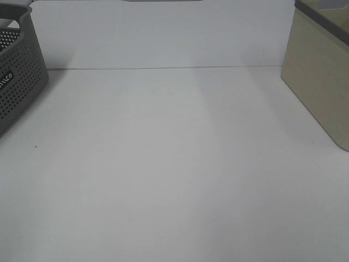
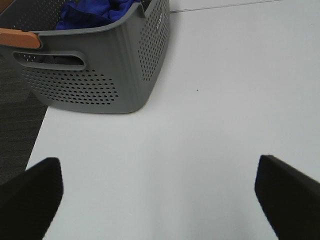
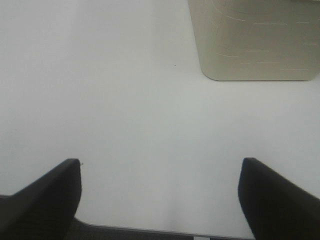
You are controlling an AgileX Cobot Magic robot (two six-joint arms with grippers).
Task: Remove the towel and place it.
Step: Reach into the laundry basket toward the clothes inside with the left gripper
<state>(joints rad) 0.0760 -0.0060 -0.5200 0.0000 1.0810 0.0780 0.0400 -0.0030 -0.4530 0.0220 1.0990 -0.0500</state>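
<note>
Your towel (image 2: 95,12) sits bunched inside the grey perforated basket (image 2: 100,75), its blue folds showing just above the rim in the left wrist view. From the high camera you get only the basket's outer wall, and no cloth at all. No corner or tag shows, so you cannot pick a particular edge to go for yet. An orange-brown handle (image 2: 17,37) lies along the basket's near rim, beside the cloth. The left gripper (image 2: 160,200) hangs over the bare tabletop (image 1: 174,164), near the basket but apart from it. Its fingers (image 2: 30,195) are spread wide with nothing between them. The right gripper (image 3: 162,200) is spread a little less wide but just as empty, well away from the basket and facing the beige bin (image 3: 255,45) on the far side of the tabletop. Neither arm appears in the high view. By my reading you are at the very start: the removal has not begun, and the reach for the towel is the step in hand. The left arm looks the natural one to use, as it is the one nearer the basket. The next move calls for you to bring it up over the rim and down into the basket, keep the fingers clear of the handle and the wall, and close on a thick fold so the plush cloth does not slip. Lift high enough that the trailing part clears the rim, or the basket may be dragged along. The open tabletop beside the basket looks a fair place to set the towel down, though the task names no spot.
</note>
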